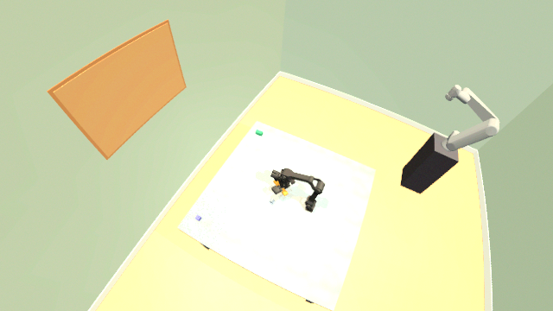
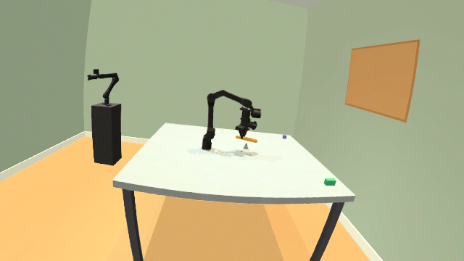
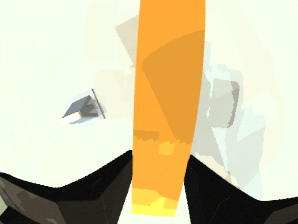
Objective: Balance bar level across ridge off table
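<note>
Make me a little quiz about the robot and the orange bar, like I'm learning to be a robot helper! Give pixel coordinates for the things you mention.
1. True or false: the bar (image 1: 284,193) (image 2: 251,139) (image 3: 170,90) is on the ridge (image 1: 271,201) (image 2: 246,146) (image 3: 80,109) now.
2. Fill in: the gripper (image 1: 281,186) (image 2: 242,137) (image 3: 160,157) is holding the ____.
3. Which block is green: A, the one at a table corner (image 1: 259,132) (image 2: 330,182), or B, the other small one (image 1: 198,218) (image 2: 284,136)?

Key: 1 false; 2 bar; 3 A.
</note>
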`<move>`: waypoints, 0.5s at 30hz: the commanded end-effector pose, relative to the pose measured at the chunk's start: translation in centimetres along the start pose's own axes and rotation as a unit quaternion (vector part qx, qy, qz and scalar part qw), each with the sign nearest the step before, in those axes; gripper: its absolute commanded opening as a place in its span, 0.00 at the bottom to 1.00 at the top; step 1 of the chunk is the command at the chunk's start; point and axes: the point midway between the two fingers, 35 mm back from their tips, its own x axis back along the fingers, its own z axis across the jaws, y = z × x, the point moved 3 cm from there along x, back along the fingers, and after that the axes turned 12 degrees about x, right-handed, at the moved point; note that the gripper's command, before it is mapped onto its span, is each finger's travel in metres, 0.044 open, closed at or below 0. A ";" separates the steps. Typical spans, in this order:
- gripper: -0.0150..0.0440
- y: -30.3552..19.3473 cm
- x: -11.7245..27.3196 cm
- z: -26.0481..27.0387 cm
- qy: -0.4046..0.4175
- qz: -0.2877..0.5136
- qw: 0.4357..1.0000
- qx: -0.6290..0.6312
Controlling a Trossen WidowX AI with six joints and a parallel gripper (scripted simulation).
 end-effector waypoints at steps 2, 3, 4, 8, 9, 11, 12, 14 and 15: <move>0.25 0.2 0.2 1.6 -0.001 0.000 0.999 0.037; 0.25 0.2 0.2 2.0 -0.001 0.000 0.999 0.044; 0.25 0.2 0.2 2.4 -0.001 0.000 0.999 0.052; 0.25 0.2 0.2 3.9 0.000 0.000 0.997 0.083; 0.25 0.1 0.2 4.2 0.000 0.000 0.996 0.091; 0.25 0.1 0.2 5.0 0.001 0.000 0.994 0.107; 0.25 0.0 0.2 5.3 0.001 0.000 0.993 0.115; 0.25 -0.1 0.2 6.1 0.001 0.000 0.991 0.130; 0.25 -0.1 0.2 6.4 0.001 0.000 0.990 0.138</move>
